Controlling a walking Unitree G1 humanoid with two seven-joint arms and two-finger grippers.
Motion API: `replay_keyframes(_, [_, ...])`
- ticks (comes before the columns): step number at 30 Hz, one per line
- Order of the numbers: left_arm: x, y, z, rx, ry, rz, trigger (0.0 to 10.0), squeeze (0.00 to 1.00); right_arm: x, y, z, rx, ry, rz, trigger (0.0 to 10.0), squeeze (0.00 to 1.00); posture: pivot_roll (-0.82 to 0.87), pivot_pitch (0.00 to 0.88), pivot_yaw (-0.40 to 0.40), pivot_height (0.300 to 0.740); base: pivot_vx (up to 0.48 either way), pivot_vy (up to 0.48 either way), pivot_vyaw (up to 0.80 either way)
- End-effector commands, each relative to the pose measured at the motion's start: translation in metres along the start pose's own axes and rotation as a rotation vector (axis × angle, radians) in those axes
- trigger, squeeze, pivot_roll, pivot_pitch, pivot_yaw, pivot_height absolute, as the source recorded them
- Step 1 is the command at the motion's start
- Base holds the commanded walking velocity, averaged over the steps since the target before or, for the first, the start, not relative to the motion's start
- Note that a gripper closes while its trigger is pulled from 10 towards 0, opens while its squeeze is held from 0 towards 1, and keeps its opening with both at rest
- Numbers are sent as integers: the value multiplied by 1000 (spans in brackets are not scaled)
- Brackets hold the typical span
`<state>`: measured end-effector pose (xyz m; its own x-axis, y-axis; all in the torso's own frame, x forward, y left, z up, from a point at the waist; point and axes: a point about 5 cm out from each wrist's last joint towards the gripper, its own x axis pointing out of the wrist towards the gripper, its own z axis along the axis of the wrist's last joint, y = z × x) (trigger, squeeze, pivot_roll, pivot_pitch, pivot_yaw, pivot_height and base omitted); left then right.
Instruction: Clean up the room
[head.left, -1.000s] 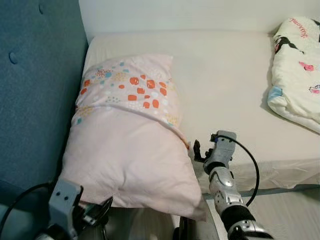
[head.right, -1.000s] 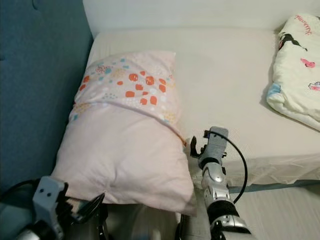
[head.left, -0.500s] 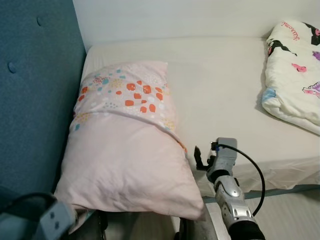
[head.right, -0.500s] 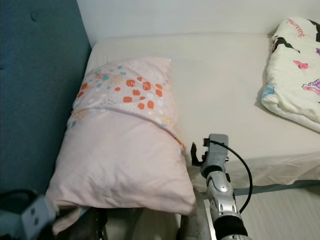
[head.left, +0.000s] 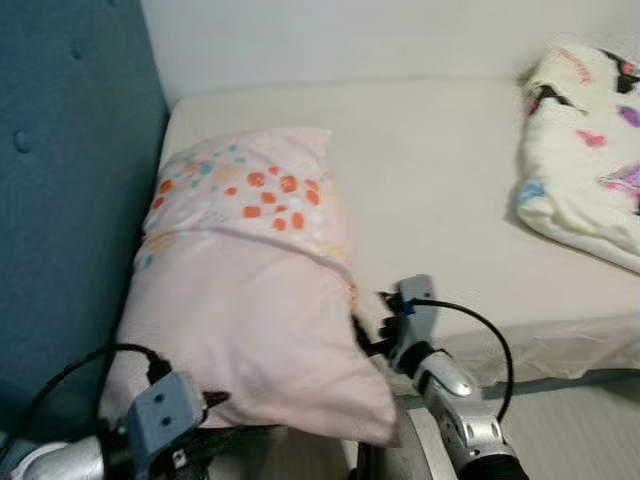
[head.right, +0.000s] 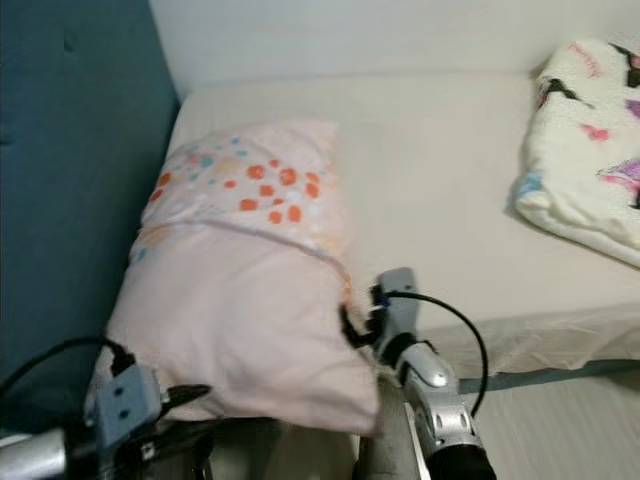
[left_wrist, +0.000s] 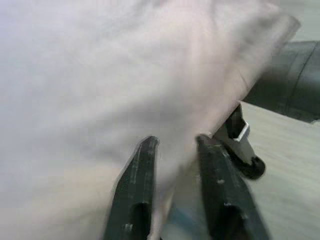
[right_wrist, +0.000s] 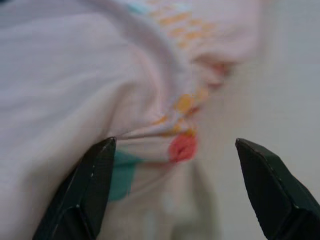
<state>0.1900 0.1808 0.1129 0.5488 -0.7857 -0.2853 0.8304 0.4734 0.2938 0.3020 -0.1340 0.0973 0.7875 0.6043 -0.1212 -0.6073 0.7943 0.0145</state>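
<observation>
A cream-sheeted bed (head.left: 450, 200) runs along a white wall (head.left: 350, 40), with a padded blue headboard (head.left: 60, 200) standing at its left end. Below the mattress edge on the right lies a strip of pale wood-grain floor (head.left: 580, 430).

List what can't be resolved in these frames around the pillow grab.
- Left gripper: wrist view blurred; pillow fabric lies between the fingers, but whether it is pinched is unclear.
- Right gripper: open at the pillow's side; contact not visible.
- Pillow's near left corner: the left gripper covers it in the eye views.
- Printed quilt: cut by the frame edge.
</observation>
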Motion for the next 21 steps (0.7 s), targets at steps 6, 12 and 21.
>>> replay_keyframes(6, [10,-21,-7,-49,26,-166,0,0,-26,29,-10,-20,237,395,10000,0,-32,208,-73,570,0,0,0])
replay_keyframes(12, [1,-24,-12,-28,94,-245,0,0,-52,23,-13,-60,356,455,10000,0,-36,198,-73,570,0,0,0])
replay_keyframes(21, [25,-20,-36,112,199,-204,0,0,-93,30,-3,-35,437,555,10000,0,-48,187,-66,570,0,0,0])
